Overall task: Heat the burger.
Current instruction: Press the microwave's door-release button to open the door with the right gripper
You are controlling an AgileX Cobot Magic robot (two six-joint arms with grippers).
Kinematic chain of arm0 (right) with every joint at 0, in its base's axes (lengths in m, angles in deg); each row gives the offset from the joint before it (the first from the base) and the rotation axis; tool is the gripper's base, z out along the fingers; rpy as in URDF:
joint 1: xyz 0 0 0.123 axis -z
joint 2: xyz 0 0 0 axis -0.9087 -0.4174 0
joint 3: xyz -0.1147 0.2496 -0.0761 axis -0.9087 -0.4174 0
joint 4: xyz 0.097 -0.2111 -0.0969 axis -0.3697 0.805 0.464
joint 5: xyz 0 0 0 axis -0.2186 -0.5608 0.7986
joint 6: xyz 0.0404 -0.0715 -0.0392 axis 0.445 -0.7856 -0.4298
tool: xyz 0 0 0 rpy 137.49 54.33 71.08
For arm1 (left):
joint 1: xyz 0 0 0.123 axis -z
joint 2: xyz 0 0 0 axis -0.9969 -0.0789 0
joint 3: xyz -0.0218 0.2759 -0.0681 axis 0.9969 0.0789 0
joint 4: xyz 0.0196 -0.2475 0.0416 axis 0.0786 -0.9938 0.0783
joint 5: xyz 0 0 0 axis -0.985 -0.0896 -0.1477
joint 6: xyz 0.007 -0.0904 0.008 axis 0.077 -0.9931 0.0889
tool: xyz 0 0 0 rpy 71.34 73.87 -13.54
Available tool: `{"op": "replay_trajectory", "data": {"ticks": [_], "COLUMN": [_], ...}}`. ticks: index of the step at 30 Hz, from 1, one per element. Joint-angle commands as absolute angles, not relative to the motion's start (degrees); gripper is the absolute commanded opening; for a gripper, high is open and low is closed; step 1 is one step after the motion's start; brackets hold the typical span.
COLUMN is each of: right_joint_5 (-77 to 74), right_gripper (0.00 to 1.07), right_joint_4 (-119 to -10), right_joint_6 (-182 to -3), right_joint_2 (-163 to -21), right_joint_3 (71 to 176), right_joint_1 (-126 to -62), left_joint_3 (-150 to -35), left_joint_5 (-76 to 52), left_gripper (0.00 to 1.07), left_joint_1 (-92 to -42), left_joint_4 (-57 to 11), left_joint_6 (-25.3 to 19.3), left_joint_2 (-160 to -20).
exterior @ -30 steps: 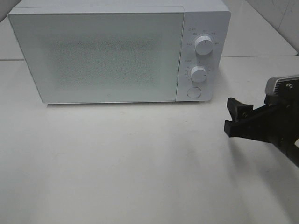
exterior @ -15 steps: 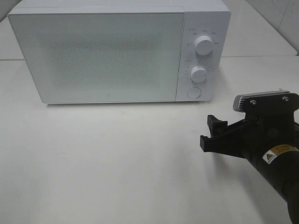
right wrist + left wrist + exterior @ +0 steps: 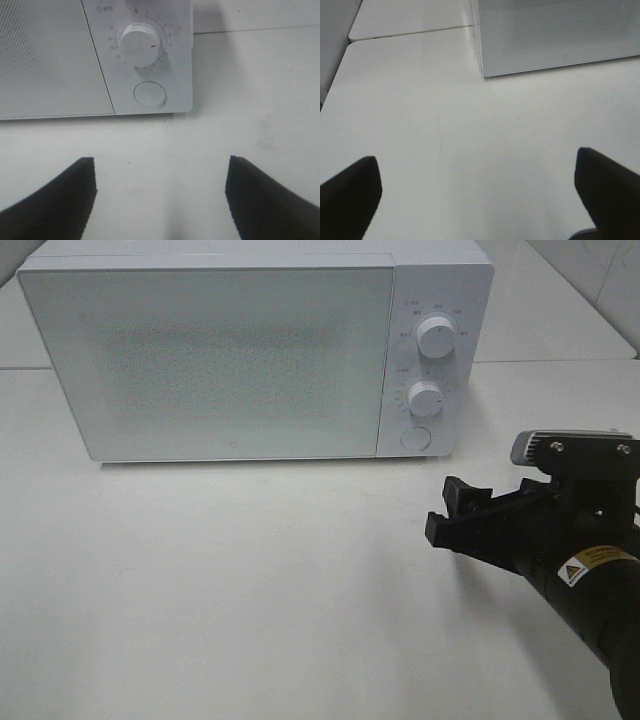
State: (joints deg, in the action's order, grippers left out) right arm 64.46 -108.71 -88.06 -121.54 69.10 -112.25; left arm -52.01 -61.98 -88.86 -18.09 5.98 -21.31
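Observation:
The burger is not in view in any frame. A white microwave (image 3: 210, 360) stands at the back of the table with its door shut; it also shows in the left wrist view (image 3: 555, 30) and the right wrist view (image 3: 50, 55). My right gripper (image 3: 447, 512) is open and empty, low over the table in front of the microwave's control panel, pointing at the round door button (image 3: 413, 438). In the right wrist view the right gripper (image 3: 160, 162) faces that button (image 3: 149, 94). My left gripper (image 3: 475, 165) is open and empty over bare table near the microwave's left front corner.
Two white dials (image 3: 436, 336) (image 3: 425, 398) sit above the button; the lower dial shows in the right wrist view (image 3: 141, 44). The white table (image 3: 250, 590) spreads in front of the microwave. A table seam runs behind it.
My right gripper has come in from the right edge, leftward and lower, toward the microwave's control panel. It barely moved in the last half second. The microwave is unchanged.

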Motion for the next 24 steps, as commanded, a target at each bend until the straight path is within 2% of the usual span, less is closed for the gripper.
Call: {"op": "replay_trajectory", "data": {"ticks": [1, 5, 11, 15, 17, 18, 20, 21, 22, 24], "right_joint_5": [72.2, 72.2, 72.2, 72.1, 72.1, 72.0, 72.0, 71.7, 71.7, 71.7], "right_gripper": [0.69, 0.64, 0.57, 0.47, 0.45, 0.39, 0.36, 0.28, 0.28, 0.19], "right_joint_4": [-108.7, -108.7, -108.7, -108.8, -108.8, -108.8, -108.8, -108.9, -108.9, -109.6], "right_joint_6": [-76.1, -57.4, -40.0, -22.8, -20.4, -15.1, -13.4, -10.4, -10.4, -8.4], "right_joint_2": [-121.5, -121.5, -121.5, -121.5, -121.5, -121.7, -121.6, -121.6, -121.6, -121.6], "right_joint_3": [69.5, 69.5, 69.5, 69.5, 69.5, 69.5, 69.5, 69.5, 69.5, 69.5], "right_joint_1": [-112.4, -112.4, -112.4, -112.4, -112.4, -112.4, -112.4, -112.4, -112.4, -112.4], "left_joint_3": [-51.8, -51.8, -51.8, -51.8, -51.8, -51.8, -51.8, -51.8, -51.8, -51.8], "left_joint_5": [-62.1, -62.1, -62.1, -62.1, -62.1, -62.1, -62.1, -62.1, -62.1, -62.1], "left_gripper": [0.98, 0.98, 0.98, 0.98, 0.98, 0.98, 0.98, 0.98, 0.98, 0.98], "left_joint_1": [-89.0, -89.0, -89.0, -89.0, -89.0, -89.0, -89.0, -89.0, -89.0, -89.0], "left_joint_4": [-18.5, -18.5, -18.5, -18.5, -18.5, -18.5, -18.5, -18.5, -18.5, -18.5], "left_joint_6": [5.7, 5.7, 5.7, 5.7, 5.7, 5.7, 5.7, 5.7, 5.7, 5.7], "left_joint_2": [-21.0, -21.0, -21.0, -21.0, -21.0, -21.0, -21.0, -21.0, -21.0, -21.0]}}
